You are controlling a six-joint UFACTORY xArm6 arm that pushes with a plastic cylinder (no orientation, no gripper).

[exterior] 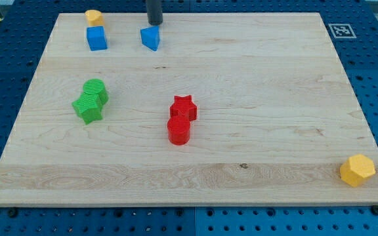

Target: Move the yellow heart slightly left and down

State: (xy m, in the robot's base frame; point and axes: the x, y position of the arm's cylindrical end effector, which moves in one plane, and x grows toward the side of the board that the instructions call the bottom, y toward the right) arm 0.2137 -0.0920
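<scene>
The yellow heart [94, 17] lies at the board's top left edge, touching the top of a blue cube [97, 39]. My tip [154, 24] comes down from the view's top, to the right of the heart, and stands just above a blue triangular block [151, 38], touching or nearly touching it. The tip is about three blocks' width right of the yellow heart.
A green cylinder [96, 90] and a green star [88, 107] sit together at the left middle. A red star [183, 107] and a red cylinder [178, 130] sit together at the centre. A yellow hexagon [357, 170] lies at the bottom right corner of the wooden board [274, 98].
</scene>
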